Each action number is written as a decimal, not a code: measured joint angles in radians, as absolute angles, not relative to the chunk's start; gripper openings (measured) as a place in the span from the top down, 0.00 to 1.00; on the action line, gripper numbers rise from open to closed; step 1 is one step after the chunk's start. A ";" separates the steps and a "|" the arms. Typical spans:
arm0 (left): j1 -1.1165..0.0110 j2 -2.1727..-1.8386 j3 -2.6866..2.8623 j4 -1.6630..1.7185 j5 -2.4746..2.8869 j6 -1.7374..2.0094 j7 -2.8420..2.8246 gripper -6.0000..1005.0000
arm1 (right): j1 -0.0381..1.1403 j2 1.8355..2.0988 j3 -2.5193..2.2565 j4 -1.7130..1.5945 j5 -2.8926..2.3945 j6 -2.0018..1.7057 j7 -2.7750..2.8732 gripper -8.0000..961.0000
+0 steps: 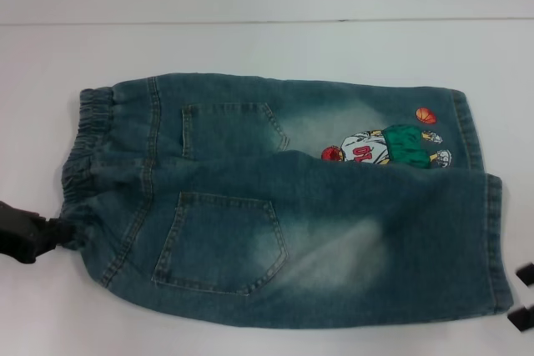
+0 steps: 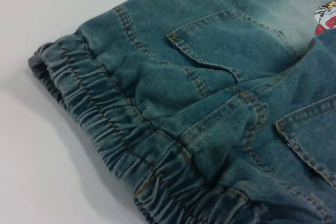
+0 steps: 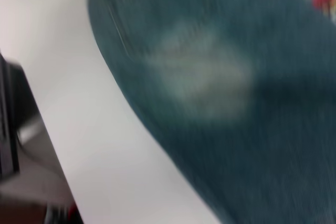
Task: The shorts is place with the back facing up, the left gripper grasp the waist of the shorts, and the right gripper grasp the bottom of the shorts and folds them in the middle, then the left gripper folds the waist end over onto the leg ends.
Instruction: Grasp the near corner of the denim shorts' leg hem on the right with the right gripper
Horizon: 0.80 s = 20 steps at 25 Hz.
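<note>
The shorts (image 1: 284,198) lie flat on the white table, back up, with two patch pockets showing. The gathered waist (image 1: 83,156) is at the left and the leg ends (image 1: 488,206) are at the right, near the cartoon print (image 1: 388,147). My left gripper (image 1: 65,233) pinches the near corner of the waist. From the left wrist, the crinkled waist (image 2: 105,124) fills the view from close by. My right gripper (image 1: 524,296) stands open at the right edge, just off the near hem and not touching it. The right wrist view shows a faded patch of the shorts (image 3: 205,77).
The white table (image 1: 267,47) stretches behind and to the left of the shorts. In the right wrist view, the table edge (image 3: 37,129) runs close to the shorts' near side, with dark floor beyond it.
</note>
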<state>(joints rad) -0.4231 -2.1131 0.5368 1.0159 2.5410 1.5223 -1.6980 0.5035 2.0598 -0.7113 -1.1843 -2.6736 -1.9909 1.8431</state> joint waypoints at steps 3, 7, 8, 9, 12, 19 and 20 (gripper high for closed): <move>-0.423 -2.113 0.541 1.014 2.541 1.522 -1.698 0.91 | 0.528 2.066 -0.769 -1.182 -2.750 -1.991 1.903 0.11; -0.423 -2.113 0.541 1.012 2.541 1.522 -1.698 0.91 | 0.540 2.073 -0.820 -1.171 -2.782 -1.988 1.950 0.12; -0.423 -2.114 0.541 1.012 2.540 1.522 -1.698 0.91 | 0.541 2.074 -0.829 -1.166 -2.783 -1.988 1.953 0.12; -0.421 -2.115 0.541 1.012 2.540 1.522 -1.698 0.91 | 0.541 2.077 -0.835 -1.161 -2.783 -1.986 1.955 0.12; -0.419 -2.116 0.540 1.011 2.538 1.522 -1.696 0.91 | 0.543 2.082 -0.836 -1.150 -2.781 -1.982 1.951 0.13; -0.417 -2.121 0.539 1.014 2.538 1.522 -1.691 0.91 | 0.549 2.083 -0.823 -1.116 -2.769 -1.939 1.936 0.16; -0.418 -2.121 0.539 1.015 2.538 1.522 -1.691 0.91 | 0.548 2.084 -0.822 -1.116 -2.763 -1.934 1.931 0.16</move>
<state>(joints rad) -0.4176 -2.1214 0.5390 1.0146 2.5379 1.5217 -1.6908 0.5479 2.0838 -0.8218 -1.1165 -2.7634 -1.9336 1.9309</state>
